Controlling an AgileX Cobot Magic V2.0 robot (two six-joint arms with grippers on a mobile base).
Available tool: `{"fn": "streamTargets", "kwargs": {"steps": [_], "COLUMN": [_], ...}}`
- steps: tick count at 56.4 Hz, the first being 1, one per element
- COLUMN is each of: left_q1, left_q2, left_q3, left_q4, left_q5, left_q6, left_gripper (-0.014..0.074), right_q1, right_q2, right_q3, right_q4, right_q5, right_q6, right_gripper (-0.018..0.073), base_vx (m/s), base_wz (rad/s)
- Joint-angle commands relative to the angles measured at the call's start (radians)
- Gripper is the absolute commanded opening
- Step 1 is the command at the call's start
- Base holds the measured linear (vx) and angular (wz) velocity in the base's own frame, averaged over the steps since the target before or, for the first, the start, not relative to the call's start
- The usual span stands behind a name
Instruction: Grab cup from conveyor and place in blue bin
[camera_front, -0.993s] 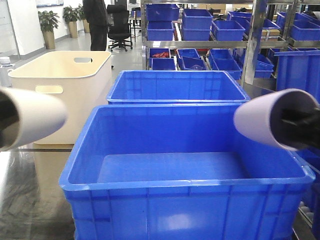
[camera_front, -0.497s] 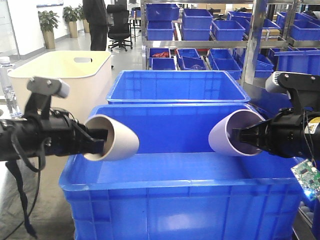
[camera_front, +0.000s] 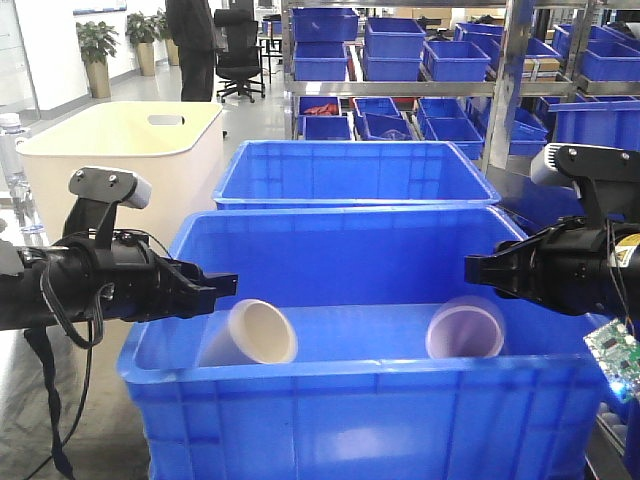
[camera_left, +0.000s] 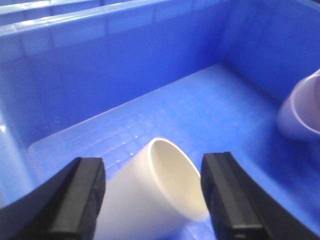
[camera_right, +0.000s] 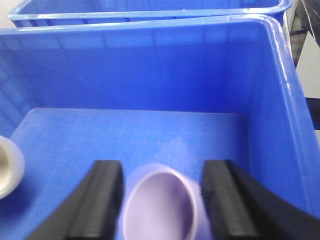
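The cream cup (camera_front: 256, 333) is coming down on its side onto the floor of the blue bin (camera_front: 370, 385), toward the left, its mouth turned to the front; the lilac cup (camera_front: 466, 329) sits toward the right of the same floor, and it is blurred in both wrist views. From my left wrist camera the cream cup (camera_left: 155, 195) is still moving below and between the spread black fingers (camera_left: 75, 200), with nothing gripped. My left gripper (camera_front: 222, 284) hangs over the bin's left rim with its jaws apart and empty. My right gripper (camera_front: 472, 270) reaches in over the right rim, likewise spread wide and empty; its wrist view shows the lilac cup (camera_right: 160, 210) under the gap between the fingers (camera_right: 102, 200).

The bin's floor (camera_right: 130, 135) is smooth blue plastic with a faint grid pattern. Just behind it stands a second blue crate (camera_front: 352, 172), and to the left a cream tub (camera_front: 125, 150) with handle slots. Steel shelving (camera_front: 505, 85) filled with small blue bins (camera_front: 392, 40) fills the back. Farther off, on a pale glossy floor, I see a black office chair (camera_front: 238, 50), potted plants (camera_front: 97, 52) and a person in dark clothes (camera_front: 192, 45).
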Motion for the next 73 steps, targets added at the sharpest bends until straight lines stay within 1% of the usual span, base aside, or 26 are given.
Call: {"fn": "streamTargets", "kwargs": {"steps": [1, 7, 12, 15, 21, 28, 30, 33, 38, 44, 73], "left_q1": [-0.008, -0.008, -0.005, -0.005, -0.005, -0.005, -0.005, -0.005, -0.005, -0.005, -0.005], "left_q2": [-0.060, -0.112, -0.167, -0.199, -0.256, -0.314, -0.327, -0.346, -0.379, -0.395, -0.396], "left_q3": [-0.037, -0.037, -0.032, -0.030, -0.030, -0.030, -0.030, -0.022, 0.010, 0.035, 0.036], "left_q4": [-0.061, -0.059, -0.051, -0.051, -0.051, -0.051, -0.051, -0.052, -0.052, -0.052, -0.052], "left_q5": [-0.030, -0.026, 0.003, 0.027, 0.056, 0.052, 0.053, 0.054, 0.044, 0.048, 0.048], "left_q6": [-0.006, -0.006, -0.006, -0.006, -0.006, -0.006, -0.006, -0.006, -0.006, -0.011, -0.011], "left_gripper": [0.0540, 0.0461, 0.0379, 0.0325, 0.0205, 0.0091, 0.0070, 0.0052, 0.0035, 0.0036, 0.0037], "right_q1": [-0.002, -0.002, -0.002, -0.002, -0.002, -0.002, -0.002, -0.002, -0.002, -0.002, -0.002], "right_q2": [-0.036, -0.057, -0.094, -0.120, -0.166, -0.215, -0.222, -0.224, -0.223, -0.221, -0.221], "right_q3": [-0.040, -0.040, -0.040, -0.040, -0.038, -0.037, -0.037, -0.037, -0.037, -0.037, -0.037], "right_q4": [-0.001, 0.010, 0.048, 0.052, 0.052, 0.051, 0.051, 0.052, 0.052, 0.047, 0.047], "right_q5": [-0.084, -0.068, -0.020, 0.022, 0.078, 0.058, 0.049, 0.046, 0.049, 0.048, 0.049], "right_q6": [0.000, 0.000, -0.001, -0.001, 0.000, 0.000, 0.000, 0.000, 0.002, 0.002, 0.002], "right_gripper": [0.0510, 0.0505, 0.0458, 0.0406, 0.0267, 0.0083, 0.0033, -0.0016, -0.0015, -0.0014, -0.0012], "base_vx": [0.00, 0.00, 0.00, 0.00, 0.00, 0.00, 0.00, 0.00, 0.00, 0.00, 0.00], "base_wz": [0.00, 0.00, 0.00, 0.00, 0.00, 0.00, 0.00, 0.00, 0.00, 0.00, 0.00]}}
